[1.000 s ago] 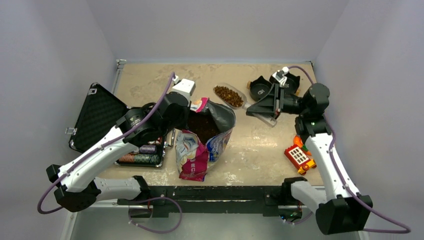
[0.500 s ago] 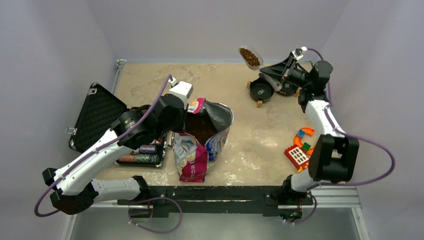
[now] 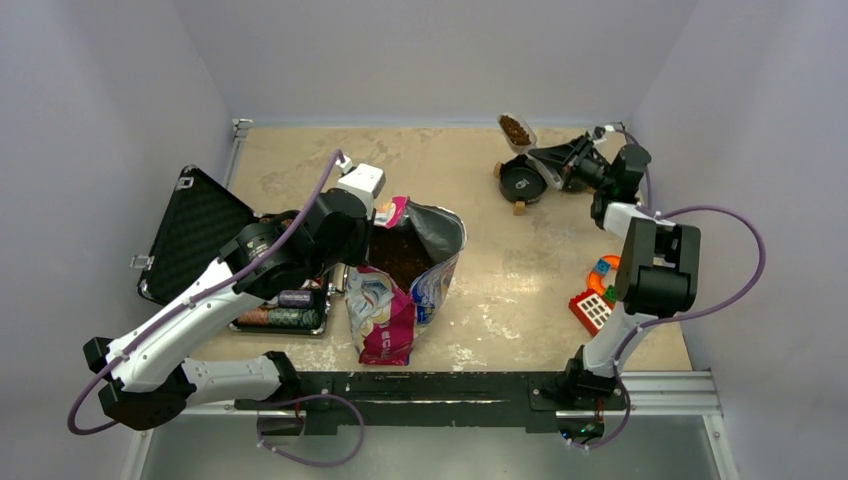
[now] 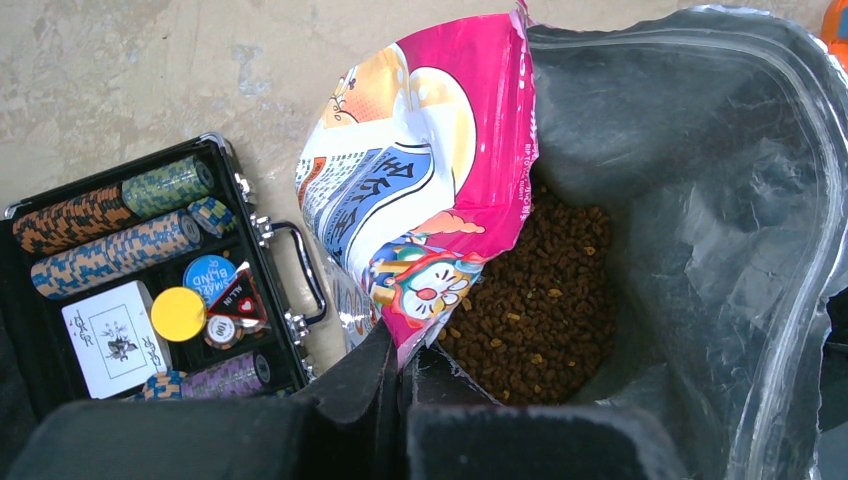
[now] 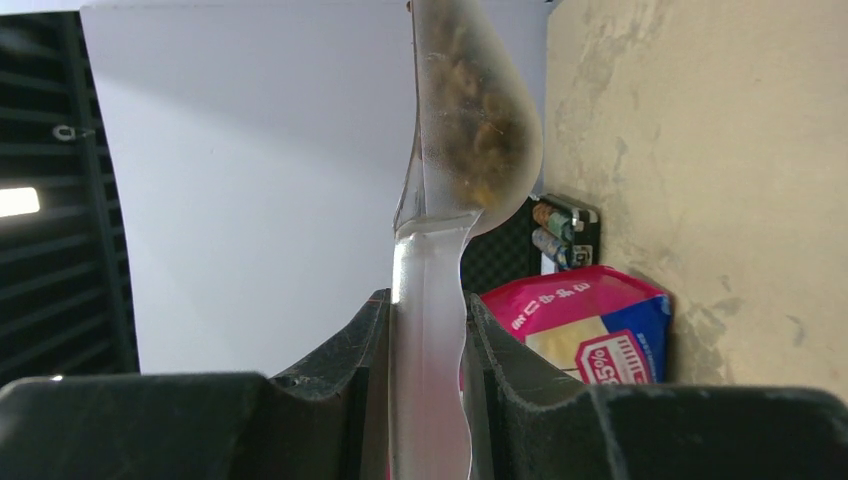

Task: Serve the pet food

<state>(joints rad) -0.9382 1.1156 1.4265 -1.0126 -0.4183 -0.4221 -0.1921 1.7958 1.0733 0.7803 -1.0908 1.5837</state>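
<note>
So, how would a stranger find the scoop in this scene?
Look at the far right corner of the table, beyond the black bowl. The scoop is held by the right gripper. Unlike its neighbours, it is clear plastic, holding brown kibble.

Setup sits in a little booth with plain pale lilac-grey walls (image 3: 440,50) on three sides, and the light is soft and even all over. The furniture is basically one beige mottled tabletop (image 3: 520,290) with pale worn patches and scuffs. There's a silver metal frame corner (image 3: 240,127) at its back left, a black metal rail (image 3: 430,385) along the near edge and a flat grey surface (image 3: 450,450) below that
</note>
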